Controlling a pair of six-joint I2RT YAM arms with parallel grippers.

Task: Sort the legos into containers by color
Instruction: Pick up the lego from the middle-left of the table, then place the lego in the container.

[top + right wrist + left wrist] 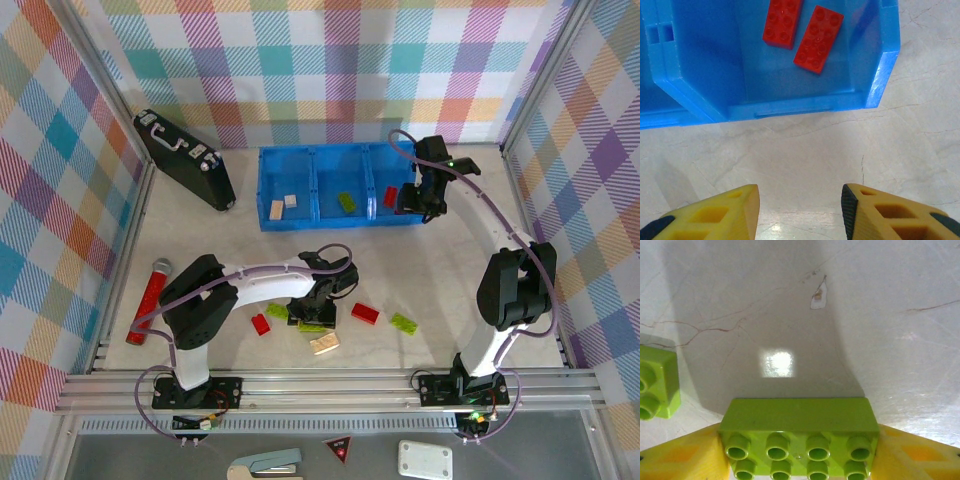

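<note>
My left gripper is shut on a lime green lego, with a yellow finger against each end, low over the table. A second green lego lies to its left. In the top view this gripper sits among loose legos: red, green, cream, red and green. The blue containers stand at the back, holding cream, green and red legos in turn from the left. My right gripper hangs open and empty before the right compartment, where two red legos lie.
A black briefcase lies at the back left. A red cylinder with a grey end rests by the left wall. Checked walls close the table on three sides.
</note>
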